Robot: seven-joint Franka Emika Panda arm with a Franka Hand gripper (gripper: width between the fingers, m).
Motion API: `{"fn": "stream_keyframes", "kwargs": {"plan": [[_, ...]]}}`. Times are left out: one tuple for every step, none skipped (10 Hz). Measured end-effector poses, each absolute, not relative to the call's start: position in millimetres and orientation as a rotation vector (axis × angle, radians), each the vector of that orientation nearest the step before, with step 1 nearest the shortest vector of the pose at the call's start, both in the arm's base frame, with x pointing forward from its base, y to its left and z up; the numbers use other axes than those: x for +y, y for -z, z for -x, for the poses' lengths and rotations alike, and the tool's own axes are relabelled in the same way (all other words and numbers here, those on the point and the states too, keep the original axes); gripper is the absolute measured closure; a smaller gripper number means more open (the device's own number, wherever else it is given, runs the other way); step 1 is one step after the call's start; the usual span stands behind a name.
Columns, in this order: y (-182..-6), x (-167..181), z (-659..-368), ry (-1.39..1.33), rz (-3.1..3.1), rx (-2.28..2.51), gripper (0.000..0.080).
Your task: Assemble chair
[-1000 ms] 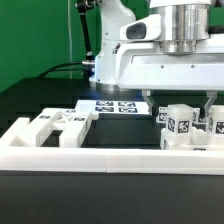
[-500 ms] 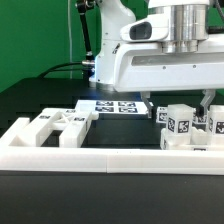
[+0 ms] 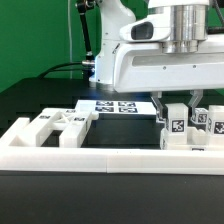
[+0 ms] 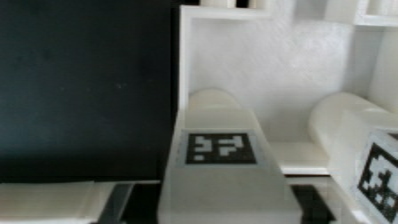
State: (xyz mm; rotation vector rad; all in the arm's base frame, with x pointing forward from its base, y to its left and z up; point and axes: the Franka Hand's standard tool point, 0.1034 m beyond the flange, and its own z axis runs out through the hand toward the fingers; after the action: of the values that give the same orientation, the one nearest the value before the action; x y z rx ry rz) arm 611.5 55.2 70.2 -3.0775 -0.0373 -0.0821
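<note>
Partway on the chair: both legs already stand in the seat, as far as both views show. The gripper sits low at the exterior view's right, jaws closed on a chair leg. Dark fingers flank it on both sides, tag facing the cam. The leg looks upright. Its base is just behind the barrier wall that runs across the lower foreground, and it stands in the seat.

Wrist view shows the same leg dead centre w/ rounded end and tag, and a second leg just beside it. The fingers themselves are just visible there, at the bottom edge.

More tagged pieces crowd just beside the held leg at the far right. They're partly cut by the frame edge, so no count. At the exterior view's left the notched slab lies flat and loose, well apart from the legs. The marker board lies between them, mid-frame, further back.

My read: you're screwing a leg into the seat. Grasp is made; lift, carry and insertion are all done, more turning is to come, then the remaining pieces. Done approx. both legs placed in the seat. Left: finishing the screwing, then the remaining pieces.
</note>
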Motion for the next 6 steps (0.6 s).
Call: {"fn": "stream_keyframes", "kwargs": {"plan": [[-70.2,55.4,-611.5,0.081,3.076,0.011,0.051],[-70.3,55.5,-611.5,0.077,3.071,0.141,0.051],[-70.4,55.3,-611.6,0.071,3.059,0.273,0.051],[-70.5,54.4,-611.5,0.06,3.037,0.444,0.051],[-70.1,55.6,-611.3,0.054,3.008,0.604,0.0509],[-70.0,56.3,-611.7,0.05,2.964,0.781,0.0509]]}}
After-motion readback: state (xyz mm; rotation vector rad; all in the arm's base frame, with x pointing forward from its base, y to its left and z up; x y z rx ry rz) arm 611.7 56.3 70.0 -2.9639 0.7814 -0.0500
